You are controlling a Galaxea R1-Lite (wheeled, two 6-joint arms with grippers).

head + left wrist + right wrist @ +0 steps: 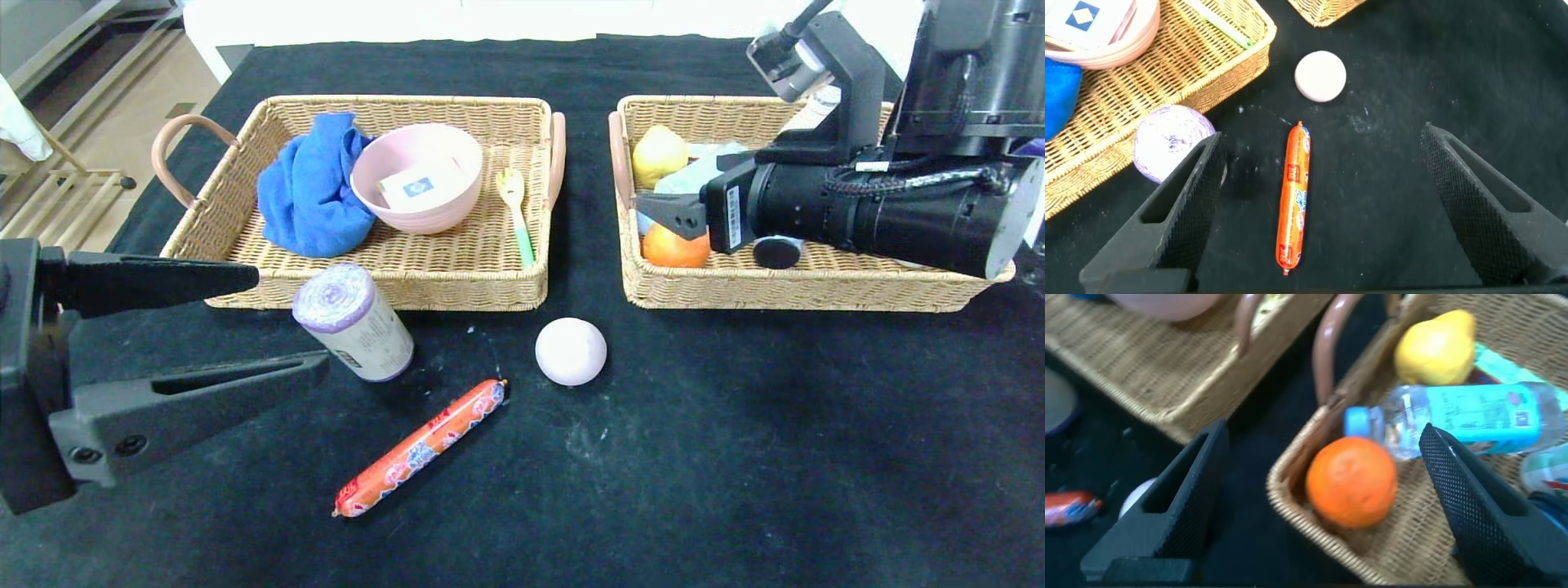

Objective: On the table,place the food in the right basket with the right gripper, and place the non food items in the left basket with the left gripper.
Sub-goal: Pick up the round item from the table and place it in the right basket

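We've got the left pincer [286, 322] spread wide, empty, well above the bench [735, 457] near the bag roll [353, 322], which stands in front of the left basket [384, 286]. Straddle it square before squeezing. Right pincer [665, 214] released, empty, over the right basket [800, 290].

Bright even light, soft shadows on the black cloth [735, 457]; right wrist view blurred.

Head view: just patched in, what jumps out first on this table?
Two wicker baskets sit side by side: the left basket holds a blue cloth and pink bowl, while the right gripper hangs open over the right basket. In front, loose on the black table, lie a sausage, a white ball and a purple-topped roll.
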